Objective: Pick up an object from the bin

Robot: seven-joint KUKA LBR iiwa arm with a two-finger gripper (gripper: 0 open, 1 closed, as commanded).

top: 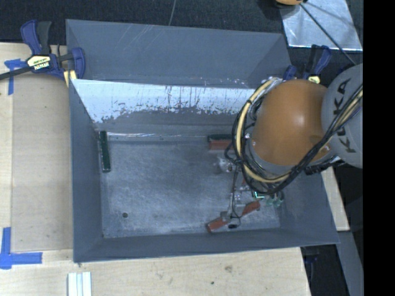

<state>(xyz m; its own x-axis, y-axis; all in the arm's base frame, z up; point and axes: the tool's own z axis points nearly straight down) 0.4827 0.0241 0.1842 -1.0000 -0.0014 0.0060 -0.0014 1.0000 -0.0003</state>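
My gripper (235,209) reaches down at the front right of the bin floor, below the arm's orange dome. A thin reddish-brown stick (216,225) lies slanted under it, one end near the front wall. Another brown stretch (250,208) shows on the gripper's right side; I cannot tell whether it is the same stick. The gripper stands across it, low and close to the floor. A small grey bit (221,164) lies just behind the gripper.
A short brown block (217,142) lies by the back wall, left of the dome. A dark green bar (105,151) lies along the left wall. A tiny dark speck (125,214) sits front left. The arm covers the bin's right side.
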